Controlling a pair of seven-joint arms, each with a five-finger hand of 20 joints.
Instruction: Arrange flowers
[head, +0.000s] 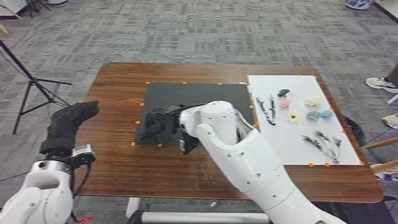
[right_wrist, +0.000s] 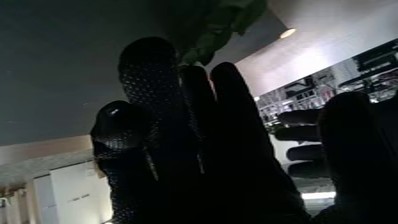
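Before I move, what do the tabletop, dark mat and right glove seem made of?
Tabletop: likely wood or veneer, streaky brown, slightly glossy. Dark mat: matte, evenly coloured; rubber or cloth, unclear. Right glove: black fabric, dull, judging by its fine dotted texture.

We could pass over the far part of the square black mat (head: 197, 91). Our white jointed right arm (head: 253, 167) blocks its near right corner; green leaves (right_wrist: 235, 17) crowd our black-gloved right hand (head: 158, 125). Pastel flower heads (head: 314, 101) and dark leafy stems (head: 313, 142) obstruct the white board (head: 274, 142).
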